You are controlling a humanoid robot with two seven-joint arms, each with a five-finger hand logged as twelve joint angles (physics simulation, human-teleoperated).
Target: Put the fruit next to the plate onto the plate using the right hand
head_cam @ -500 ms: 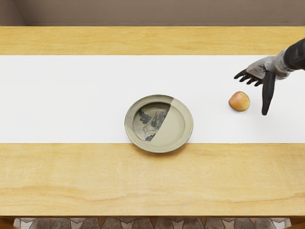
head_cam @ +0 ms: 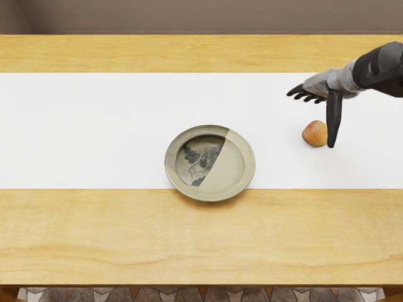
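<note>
A small orange-red apple (head_cam: 313,133) lies on the white runner, to the right of the plate (head_cam: 243,174). The plate is olive and beige with a dark drawing in its well, and nothing lies on it. My right hand (head_cam: 320,104) comes in from the right edge and hovers just above and behind the apple. Its fingers (head_cam: 302,93) are spread toward the left and its thumb hangs straight down over the apple's right side. The hand holds nothing. The left arm does not show.
A white runner (head_cam: 94,129) crosses the wooden table (head_cam: 189,239) from left to right. The table's far edge meets a dark wall at the top of the view.
The right hand has moved left and slightly up, so that its thumb now overlaps the apple's right side. The apple and the plate have not moved.
</note>
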